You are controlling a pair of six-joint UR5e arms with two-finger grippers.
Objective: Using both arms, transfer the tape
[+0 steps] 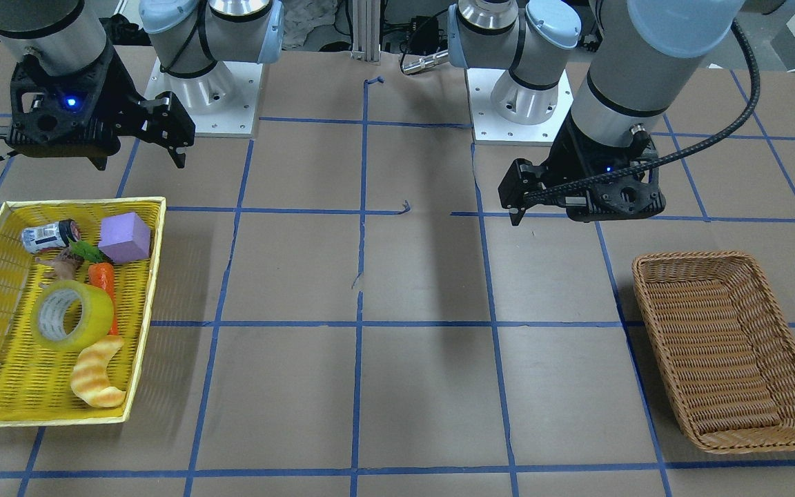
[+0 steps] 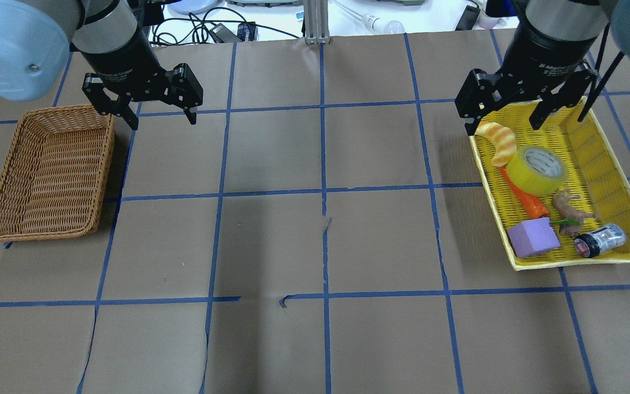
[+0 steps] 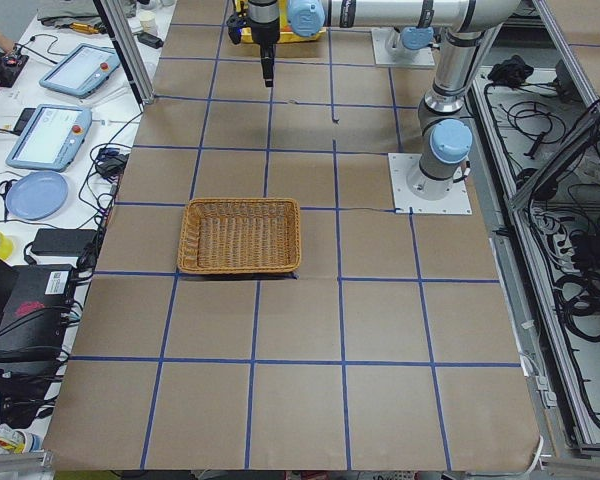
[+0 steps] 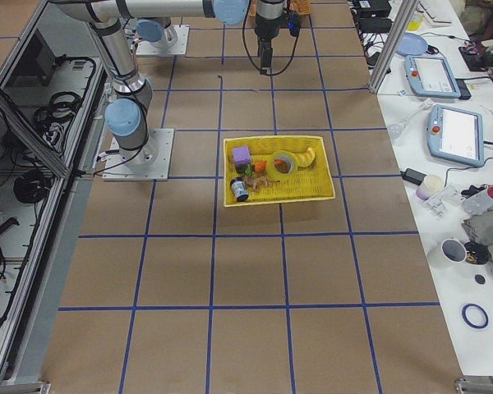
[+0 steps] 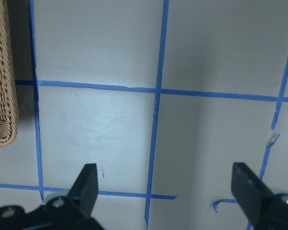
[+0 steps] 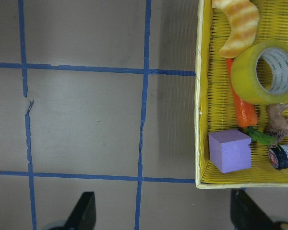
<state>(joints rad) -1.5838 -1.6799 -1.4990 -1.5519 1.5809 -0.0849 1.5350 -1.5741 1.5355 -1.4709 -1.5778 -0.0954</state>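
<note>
The tape (image 2: 539,169), a yellow translucent roll with a whitish core, lies in the yellow basket (image 2: 492,202) on the table's right side. It also shows in the front view (image 1: 70,316) and in the right wrist view (image 6: 264,72). My right gripper (image 2: 503,126) is open and empty. It hangs over bare table just left of the yellow basket. My left gripper (image 2: 162,119) is open and empty. It hangs over bare table just right of the wicker basket (image 2: 47,175). In the front view, the left gripper (image 1: 516,207) is on the right and the right gripper (image 1: 177,145) on the left.
The yellow basket also holds a striped croissant toy (image 2: 498,142), a carrot (image 2: 525,200), a purple block (image 2: 534,238), a small can (image 2: 599,241) and an animal figure (image 2: 566,205). The wicker basket holds nothing. Blue tape lines grid the brown table.
</note>
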